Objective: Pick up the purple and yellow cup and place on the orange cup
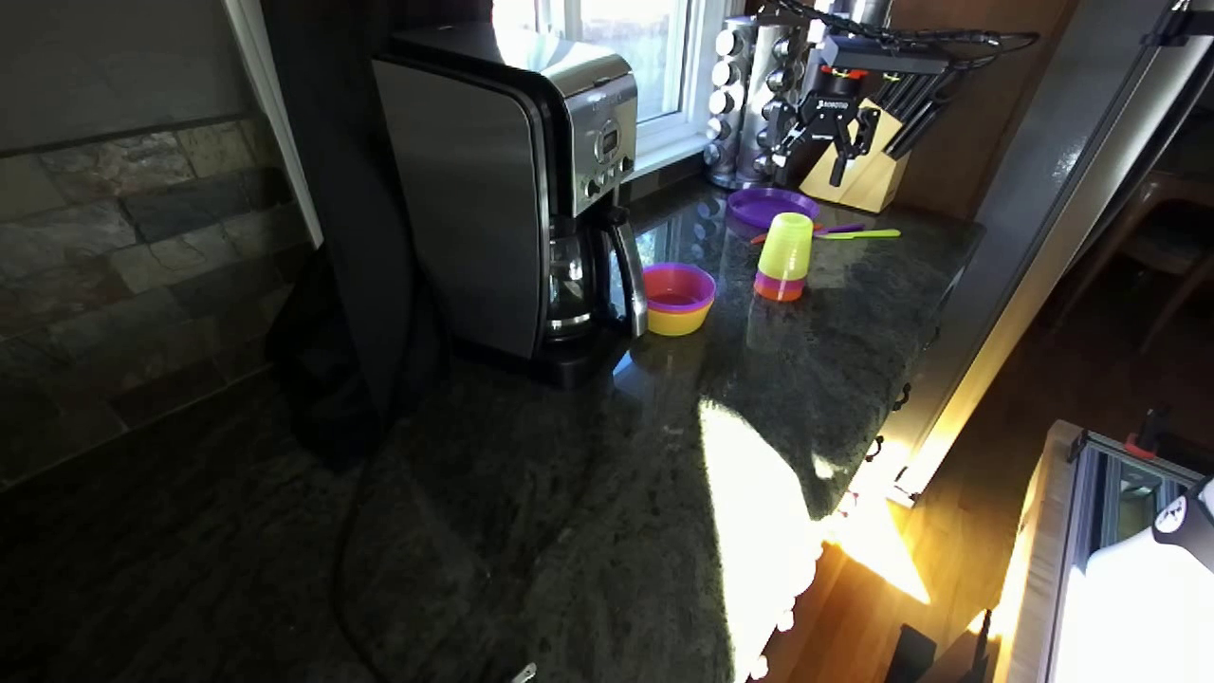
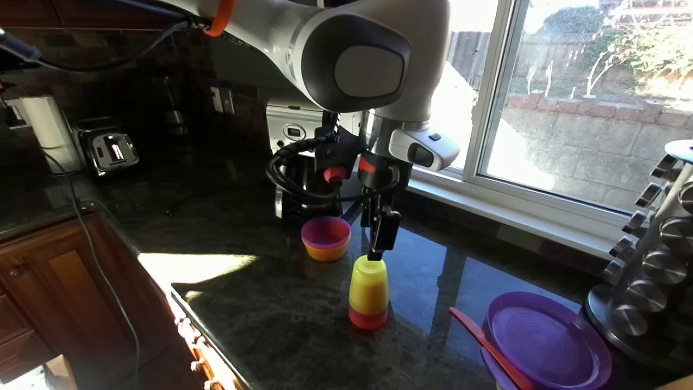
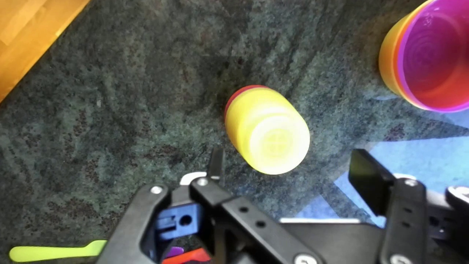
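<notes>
The hand (image 3: 289, 163) points downward, fingers (image 3: 366, 179) spread apart.

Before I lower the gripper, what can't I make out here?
Stacked cups: insides hidden by their own walls, every view.
Bowls: cut off at the wrist view's top-right corner.
Green utensil: one end hidden behind the gripper, wrist view.
Red utensil: cut off by the bottom edge in an exterior view.
Coffee maker display: too small to read in both exterior views.

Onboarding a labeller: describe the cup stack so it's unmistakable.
Start at the coffee maker. Nested bowls sit beside it, and past them stands the cup stack. Unlike the bowls, it's taller and upside down: yellow over pink and orange.
</notes>
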Controlling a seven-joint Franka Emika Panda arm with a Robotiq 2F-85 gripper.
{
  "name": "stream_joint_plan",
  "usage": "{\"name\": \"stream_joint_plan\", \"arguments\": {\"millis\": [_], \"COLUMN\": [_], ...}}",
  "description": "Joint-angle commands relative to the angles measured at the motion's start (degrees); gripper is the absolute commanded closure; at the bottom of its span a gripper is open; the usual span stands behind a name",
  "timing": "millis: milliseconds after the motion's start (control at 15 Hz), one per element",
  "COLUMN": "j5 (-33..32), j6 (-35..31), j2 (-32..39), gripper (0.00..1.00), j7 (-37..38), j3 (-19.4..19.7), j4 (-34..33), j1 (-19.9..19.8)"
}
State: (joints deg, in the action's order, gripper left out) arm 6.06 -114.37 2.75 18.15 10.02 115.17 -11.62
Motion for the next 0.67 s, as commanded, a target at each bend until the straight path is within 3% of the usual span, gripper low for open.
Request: {"name": "stream_joint_plan", "arguments": {"millis": [0,267,600], "j5": [1.06,0.04,-3.29], "j6": [1.63,1.73,-2.14], "j2": [-0.20,-2.83,-9.64], "gripper": [0.00,0.00,0.00], "j7": [-0.89,-2.21,-11.09], "j3": [0.33,0.14,-0.01], "j4": [-1.03,0.15,4.54], "j1": [0.33,0.71,0.78]}}
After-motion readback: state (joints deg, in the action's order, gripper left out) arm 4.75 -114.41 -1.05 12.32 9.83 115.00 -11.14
